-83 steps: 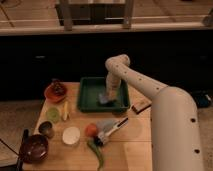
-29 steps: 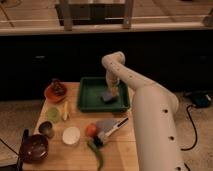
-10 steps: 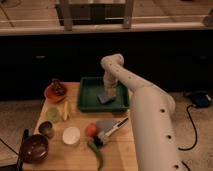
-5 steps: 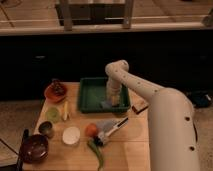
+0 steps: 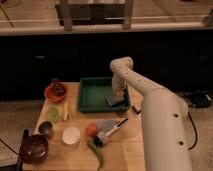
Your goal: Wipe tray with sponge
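The dark green tray sits at the back of the wooden table. My gripper reaches down into the tray's right front corner from the white arm that arches over its right side. It is shut on the small grey-blue sponge, which rests on the tray floor under it.
An orange-red plate stands left of the tray. In front lie a green cup, a metal can, a white disc, a dark bowl, an orange ball, a grey blade with white handle and a green pepper.
The gripper and sponge have slid from the middle of the tray towards its right front corner, and the arm's near part has swung left.
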